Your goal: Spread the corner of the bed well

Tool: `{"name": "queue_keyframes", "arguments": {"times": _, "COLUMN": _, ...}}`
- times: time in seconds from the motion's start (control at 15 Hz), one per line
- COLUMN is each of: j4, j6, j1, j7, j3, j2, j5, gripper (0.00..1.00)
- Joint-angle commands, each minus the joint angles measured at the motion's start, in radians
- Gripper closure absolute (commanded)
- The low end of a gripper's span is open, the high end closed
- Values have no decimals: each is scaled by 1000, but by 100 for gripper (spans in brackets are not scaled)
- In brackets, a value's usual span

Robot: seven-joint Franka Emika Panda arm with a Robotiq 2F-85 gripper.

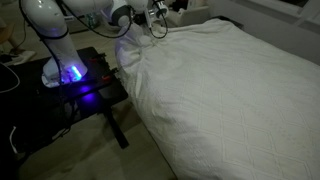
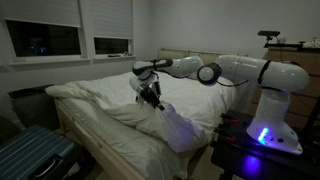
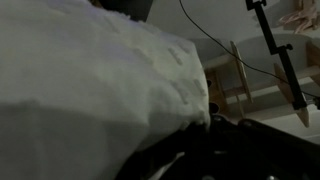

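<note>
The bed (image 1: 240, 90) (image 2: 100, 110) is wide and covered by a white, wrinkled duvet. Its corner (image 1: 130, 50) (image 2: 172, 125) is pulled up off the mattress into a puffy hanging flap on the side nearest the robot base. My gripper (image 1: 153, 24) (image 2: 150, 95) is at the top of that flap and shut on the fabric. In the wrist view the white duvet (image 3: 100, 80) fills the left side and runs into the dark gripper (image 3: 200, 128) at the bottom; the fingertips are buried in shadow and cloth.
The robot base stands on a small black table (image 1: 95, 88) (image 2: 235, 150) with a blue light, close to the bed edge. A blue suitcase (image 2: 35, 155) lies at the foot. A wooden chair (image 3: 235, 85) and a black stand (image 3: 275, 50) are beyond the bed.
</note>
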Motion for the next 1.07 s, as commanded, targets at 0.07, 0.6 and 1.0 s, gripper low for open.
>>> {"name": "queue_keyframes", "arguments": {"times": 0.07, "j4": 150, "j6": -4, "j1": -111, "j7": -6, "j3": 39, "j2": -2, "j5": 44, "gripper": 99}}
{"name": "queue_keyframes", "arguments": {"times": 0.6, "j4": 99, "j6": 103, "j1": -401, "j7": -13, "j3": 58, "j2": -159, "j5": 82, "gripper": 99}}
{"name": "queue_keyframes", "arguments": {"times": 1.0, "j4": 103, "j6": 61, "j1": -514, "j7": -133, "j3": -74, "j2": -334, "j5": -96, "gripper": 99}}
